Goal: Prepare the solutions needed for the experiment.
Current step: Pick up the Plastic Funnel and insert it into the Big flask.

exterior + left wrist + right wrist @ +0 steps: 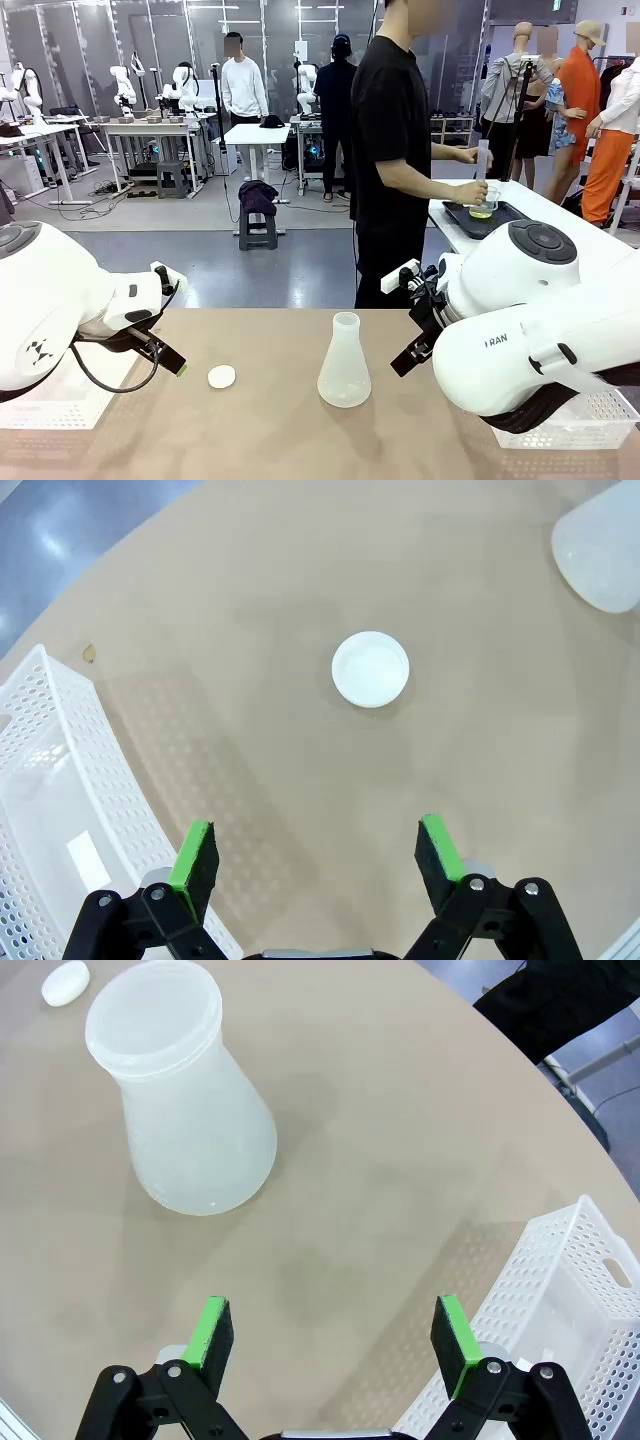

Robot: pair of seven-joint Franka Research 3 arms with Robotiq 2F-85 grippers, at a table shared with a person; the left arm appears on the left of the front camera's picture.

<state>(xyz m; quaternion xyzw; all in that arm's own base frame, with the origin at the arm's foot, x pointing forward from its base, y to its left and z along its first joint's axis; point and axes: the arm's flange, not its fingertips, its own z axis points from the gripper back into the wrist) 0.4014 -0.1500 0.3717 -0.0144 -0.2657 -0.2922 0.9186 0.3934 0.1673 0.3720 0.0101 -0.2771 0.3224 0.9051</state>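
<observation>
The solutions show as pale yellow-green liquid in a small clear beaker (pixel 482 210) that the person's hand holds over a black tray (pixel 505 222) on a side table at the far right. The other hand holds a clear tube (pixel 482 158) upright above it. A frosted conical flask (pixel 344 365) (pixel 190 1110) (pixel 600 550) stands mid-table and looks empty. A small white round cap (pixel 221 376) (pixel 370 668) (pixel 65 982) lies to its left. My left gripper (pixel 172 320) (pixel 318 855) hovers open just left of the cap. To the flask's right, my right gripper (pixel 405 318) (pixel 333 1335) is open.
A white perforated basket (pixel 50 405) (pixel 60 810) sits at the table's left under my left arm. A second basket (pixel 590 420) (pixel 560 1310) sits at the right under my right arm. The person stands at the far edge, turned toward the side table.
</observation>
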